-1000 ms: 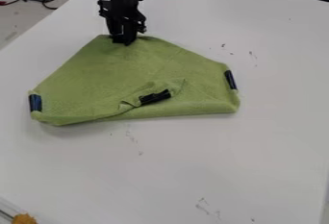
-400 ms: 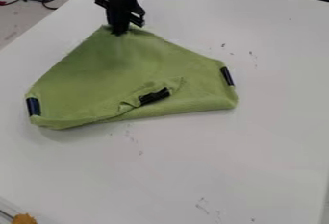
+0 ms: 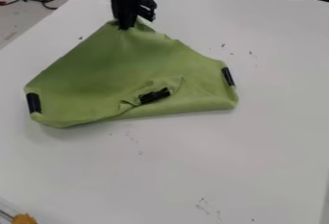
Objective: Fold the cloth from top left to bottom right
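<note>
Dimly, cloth (image 3: 122, 59) perhaps inside the pincer (image 3: 126, 26).

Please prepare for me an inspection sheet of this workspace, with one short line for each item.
Surface: white table, with small dark marks in several places
Job's things: green cloth, near edge folded over; dark strips at its left end, right end and middle
Clutter: orange-brown object at the view's lower left corner, identity unclear
Gripper: black gripper holds the cloth's far corner, which looks raised
Cables: dark cables beyond the table, upper left
Surroundings: grey floor at upper left
</note>
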`<state>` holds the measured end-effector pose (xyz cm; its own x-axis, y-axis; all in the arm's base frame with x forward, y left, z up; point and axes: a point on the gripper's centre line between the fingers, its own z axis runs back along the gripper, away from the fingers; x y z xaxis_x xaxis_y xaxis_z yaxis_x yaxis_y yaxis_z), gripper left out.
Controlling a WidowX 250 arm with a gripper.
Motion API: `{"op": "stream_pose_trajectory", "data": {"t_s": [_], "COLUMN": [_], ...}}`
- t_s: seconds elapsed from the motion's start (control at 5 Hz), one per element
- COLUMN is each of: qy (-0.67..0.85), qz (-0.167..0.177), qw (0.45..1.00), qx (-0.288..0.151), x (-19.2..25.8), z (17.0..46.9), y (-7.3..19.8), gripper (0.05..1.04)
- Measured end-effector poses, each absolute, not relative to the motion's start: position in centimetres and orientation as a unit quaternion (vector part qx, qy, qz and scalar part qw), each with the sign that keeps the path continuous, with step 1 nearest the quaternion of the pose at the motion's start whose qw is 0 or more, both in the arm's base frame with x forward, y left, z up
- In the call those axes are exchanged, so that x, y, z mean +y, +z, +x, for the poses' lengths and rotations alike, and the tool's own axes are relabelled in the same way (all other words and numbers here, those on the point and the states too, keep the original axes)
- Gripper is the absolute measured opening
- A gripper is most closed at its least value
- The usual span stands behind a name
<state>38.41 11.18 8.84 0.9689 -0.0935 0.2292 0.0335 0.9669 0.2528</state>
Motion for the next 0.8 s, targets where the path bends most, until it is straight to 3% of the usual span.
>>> {"op": "stream_pose_trajectory", "data": {"t_s": [0.6,0.8], "qy": [-0.006,-0.01], "qz": [-0.003,-0.003], "qw": [0.997,0.997], "qx": [-0.072,-0.071], "x": [5.5,4.4], "z": [31.0,30.6], "y": [3.0,3.0], "gripper": [0.112,0.294]}}
